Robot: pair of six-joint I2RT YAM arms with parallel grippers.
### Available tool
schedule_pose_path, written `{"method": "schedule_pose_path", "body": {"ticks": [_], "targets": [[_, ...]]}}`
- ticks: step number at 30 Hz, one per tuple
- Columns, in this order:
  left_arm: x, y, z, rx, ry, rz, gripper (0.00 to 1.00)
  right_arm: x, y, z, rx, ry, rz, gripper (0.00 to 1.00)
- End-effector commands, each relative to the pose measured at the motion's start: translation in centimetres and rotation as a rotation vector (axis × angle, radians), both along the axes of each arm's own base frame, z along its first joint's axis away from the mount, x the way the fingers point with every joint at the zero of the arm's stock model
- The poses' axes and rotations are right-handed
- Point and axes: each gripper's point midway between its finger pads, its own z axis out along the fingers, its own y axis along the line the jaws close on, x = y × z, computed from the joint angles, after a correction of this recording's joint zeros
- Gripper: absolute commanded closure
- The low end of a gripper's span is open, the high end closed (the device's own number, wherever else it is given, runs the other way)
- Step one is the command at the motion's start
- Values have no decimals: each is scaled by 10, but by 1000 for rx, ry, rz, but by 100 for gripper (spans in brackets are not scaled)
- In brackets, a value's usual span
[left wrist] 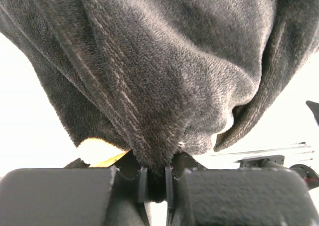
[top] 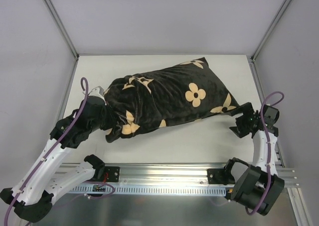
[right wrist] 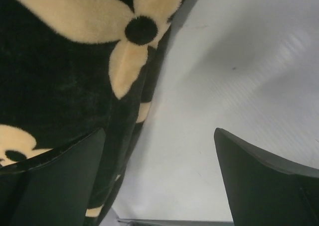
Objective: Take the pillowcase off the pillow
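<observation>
A pale, matte table (top: 199,141) is enclosed by grey walls on three sides, and a metal rail (top: 164,173) is fixed along its near edge. The pillowcase (top: 164,99) is held up off the surface at its left end by the left gripper, slanted from near left to far right. It is filled out, presumably by the pillow, which is hidden.
</observation>
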Motion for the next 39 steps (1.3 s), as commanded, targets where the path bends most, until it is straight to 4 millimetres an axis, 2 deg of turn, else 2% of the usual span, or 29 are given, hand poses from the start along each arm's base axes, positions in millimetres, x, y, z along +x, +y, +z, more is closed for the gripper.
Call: {"method": "schedule_pose_path", "body": {"ticks": [1, 2, 6, 7, 8, 11, 13, 14, 15, 17, 19, 20, 22, 23, 24, 25, 26, 27, 28, 29, 30, 31, 32, 33, 34, 35, 36, 37, 39], "targets": [[14, 2, 43, -27, -136, 13, 100, 39, 3, 19, 137, -181, -35, 4], [14, 3, 45, -26, -138, 11, 100, 49, -2, 22, 146, -213, -69, 4], [14, 5, 53, -21, -149, 19, 100, 67, -14, 2, 185, -190, -140, 4], [13, 6, 55, -19, -151, 18, 100, 78, -19, 6, 177, -235, -147, 4], [13, 8, 57, -13, -156, 21, 100, 84, -22, -4, 208, -210, -173, 4], [12, 11, 70, -10, -175, 25, 100, 104, -33, -15, 223, -233, -223, 4], [9, 15, 73, -1, -164, 31, 100, 118, -41, -11, 254, -281, -262, 4], [8, 15, 80, -10, -178, 31, 100, 124, -42, -11, 267, -290, -271, 4], [7, 14, 83, -13, -180, 25, 100, 129, -44, -22, 295, -262, -304, 4], [8, 14, 87, -13, -189, 17, 100, 144, -44, -20, 301, -264, -308, 4], [10, 14, 86, 0, -181, 16, 100, 152, -37, -32, 311, -223, -316, 1], [10, 13, 86, 2, -179, 15, 100, 160, -39, -29, 298, -227, -323, 10], [12, 13, 86, 12, -175, 13, 100, 163, -33, -35, 298, -187, -315, 64], [13, 14, 91, 11, -182, 14, 100, 169, -34, -26, 289, -204, -306, 93], [14, 14, 95, 16, -191, 14, 100, 170, -36, -21, 280, -210, -304, 99], [15, 18, 100, 37, -209, 16, 100, 166, -36, -5, 242, -240, -285, 99], [16, 21, 113, 44, -229, 22, 100, 167, -45, 12, 183, -274, -300, 99], [17, 24, 123, 58, -247, 23, 100, 156, -45, 15, 147, -230, -304, 99], [17, 27, 133, 65, -264, 25, 100, 151, -49, 51, 88, -308, -298, 99], [15, 28, 158, 53, -302, 24, 100, 147, -57, 69, 13, -348, -300, 99], [14, 30, 173, 49, -332, 26, 100, 143, -61, 93, -15, -386, -306, 99], [10, 39, 202, 41, -407, 43, 100, 135, -62, 128, -45, -468, -309, 99], [12, 42, 212, 55, -425, 53, 100, 131, -65, 148, -71, -507, -313, 99], [10, 49, 220, 68, -441, 69, 100, 121, -68, 155, -78, -484, -327, 99], [8, 56, 230, 90, -472, 82, 100, 118, -70, 192, -107, -552, -325, 99], [5, 70, 251, 99, -527, 140, 100, 110, -70, 215, -130, -589, -326, 99], [3, 78, 259, 110, -548, 169, 100, 104, -72, 231, -160, -614, -322, 99], [-3, 87, 273, 113, -588, 191, 100, 97, -70, 256, -180, -650, -322, 99], [-8, 101, 283, 127, -623, 240, 100, 85, -69, 283, -217, -700, -324, 99]]}}
